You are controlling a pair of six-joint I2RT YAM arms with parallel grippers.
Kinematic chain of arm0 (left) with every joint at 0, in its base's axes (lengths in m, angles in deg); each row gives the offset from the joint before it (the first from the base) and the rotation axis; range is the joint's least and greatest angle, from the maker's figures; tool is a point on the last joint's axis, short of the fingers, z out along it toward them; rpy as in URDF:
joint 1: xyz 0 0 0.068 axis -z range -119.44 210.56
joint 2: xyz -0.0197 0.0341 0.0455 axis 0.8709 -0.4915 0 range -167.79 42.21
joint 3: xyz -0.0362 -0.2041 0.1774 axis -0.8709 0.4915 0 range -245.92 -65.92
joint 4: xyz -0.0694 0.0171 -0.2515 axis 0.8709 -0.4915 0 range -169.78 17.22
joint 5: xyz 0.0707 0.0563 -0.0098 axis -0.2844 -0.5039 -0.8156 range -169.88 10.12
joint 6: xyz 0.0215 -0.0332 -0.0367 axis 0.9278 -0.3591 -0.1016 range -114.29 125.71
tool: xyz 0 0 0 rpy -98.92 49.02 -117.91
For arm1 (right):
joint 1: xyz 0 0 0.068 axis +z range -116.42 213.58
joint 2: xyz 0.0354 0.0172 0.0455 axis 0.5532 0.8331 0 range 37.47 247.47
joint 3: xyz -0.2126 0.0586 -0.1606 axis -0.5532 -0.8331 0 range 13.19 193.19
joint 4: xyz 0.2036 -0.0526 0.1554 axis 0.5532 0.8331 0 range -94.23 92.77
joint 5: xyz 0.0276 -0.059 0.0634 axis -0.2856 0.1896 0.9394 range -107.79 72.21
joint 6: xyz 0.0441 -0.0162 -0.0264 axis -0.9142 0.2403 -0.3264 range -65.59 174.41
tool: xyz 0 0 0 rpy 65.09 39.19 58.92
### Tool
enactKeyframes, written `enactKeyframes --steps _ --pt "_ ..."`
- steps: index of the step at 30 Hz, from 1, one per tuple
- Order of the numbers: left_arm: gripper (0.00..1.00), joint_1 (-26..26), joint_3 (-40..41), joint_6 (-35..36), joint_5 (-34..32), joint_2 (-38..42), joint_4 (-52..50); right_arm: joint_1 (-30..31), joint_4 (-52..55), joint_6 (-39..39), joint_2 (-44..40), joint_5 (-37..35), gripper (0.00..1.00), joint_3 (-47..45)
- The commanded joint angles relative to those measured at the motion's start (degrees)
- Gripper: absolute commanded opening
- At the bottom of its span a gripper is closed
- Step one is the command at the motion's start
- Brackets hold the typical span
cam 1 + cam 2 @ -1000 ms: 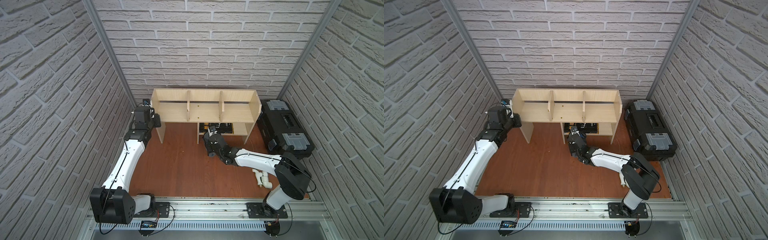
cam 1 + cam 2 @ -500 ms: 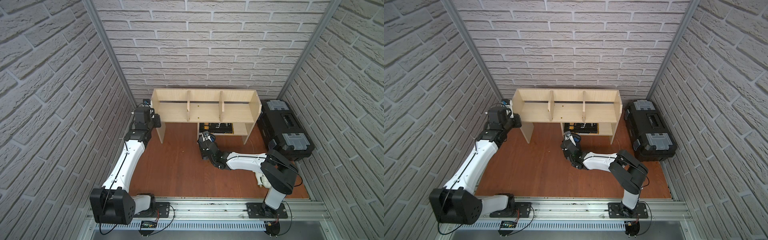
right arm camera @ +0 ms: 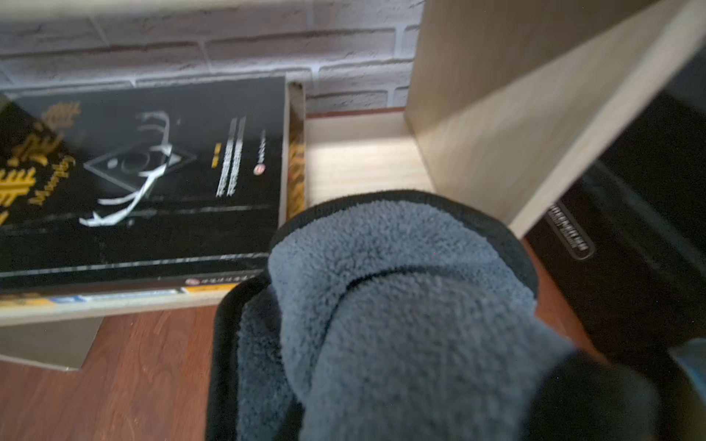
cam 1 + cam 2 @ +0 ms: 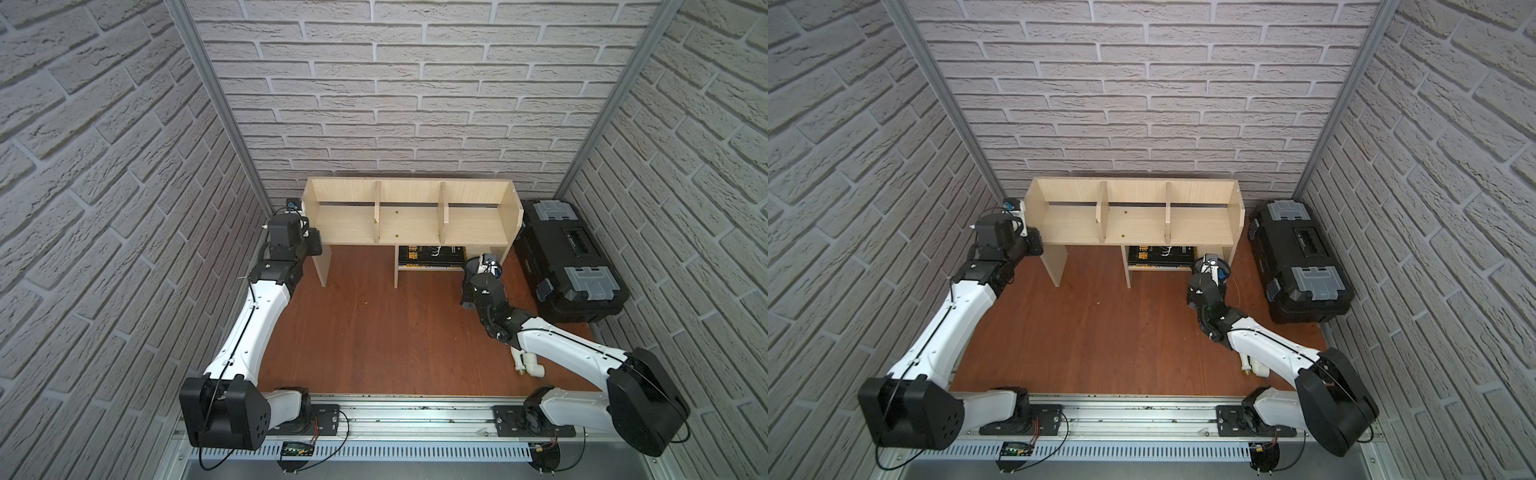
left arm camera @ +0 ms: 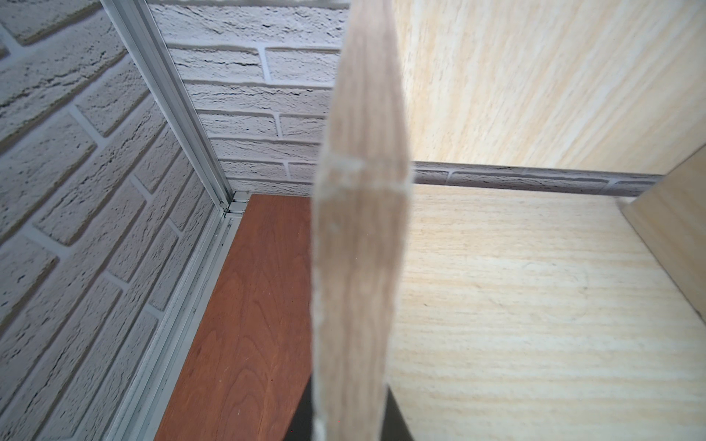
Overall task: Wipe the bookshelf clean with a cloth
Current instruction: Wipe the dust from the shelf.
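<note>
Right claw (image 4: 484, 265) pinches the cloth (image 3: 401, 286); in both top views we see the bookshelf (image 4: 411, 226) just up-left of it.

One bookshelf (image 4: 349, 224) stands on the one bench (image 4: 374, 332). It has three upper compartments, two dividers (image 4: 377, 212), one lower shelf (image 4: 428, 268) and three panel legs (image 4: 322, 264). One black book (image 4: 430, 255) with gold lettering lies on that lower shelf; whether a second lies beneath it cannot be told. There is one cloth (image 3: 401, 305), one black toolbox (image 4: 573, 257) bearing two grey latches (image 4: 590, 282), and one white pipe fitting (image 4: 530, 365). Two robot arms, a left arm (image 4: 257, 324) and a right arm (image 4: 569, 345), rise from one metal rail (image 4: 395, 419). Three brick walls (image 4: 395, 104) close the scene, with two metal corner posts (image 4: 220, 108) between them.
</note>
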Motion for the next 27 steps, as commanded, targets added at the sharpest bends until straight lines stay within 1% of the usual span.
enactKeyframes --steps 1,4,7,9,11,13,18,21,25,27 --pt "0.00 0.53 1.07 0.43 -0.45 0.76 1.77 -3.75 5.93 2.45 -6.03 1.12 0.03 2.05" --pt "0.00 0.54 1.04 0.43 -0.19 0.71 1.72 -6.17 9.87 4.07 -9.41 2.24 0.03 4.56" --pt "0.00 0.51 1.11 0.42 0.00 0.70 1.82 -8.52 11.02 5.61 -10.28 3.92 0.03 6.14" --pt "0.00 0.53 1.16 0.51 0.04 0.75 1.93 -11.06 11.02 5.38 -8.95 6.92 0.03 6.25" --pt "0.00 0.56 1.25 0.62 0.00 0.84 1.93 -13.81 10.63 4.33 -6.70 11.77 0.02 5.79" --pt "0.00 0.58 1.24 0.69 -0.10 0.81 1.96 -15.24 8.96 3.60 -4.57 15.18 0.03 4.26" --pt "0.00 0.52 1.30 0.78 -0.10 0.71 2.03 -16.08 3.25 0.65 -3.03 16.70 0.03 -3.03" --pt "0.00 0.52 1.25 0.78 0.19 0.59 2.06 -16.12 1.37 -0.58 -2.64 17.30 0.03 -5.69" --pt "0.00 0.51 1.25 0.69 0.31 0.47 2.08 -16.13 2.71 0.64 -3.85 17.54 0.03 -4.09" --pt "0.00 0.55 1.34 0.78 0.18 0.54 2.13 -16.10 4.54 2.06 -4.48 18.17 0.03 -1.49"
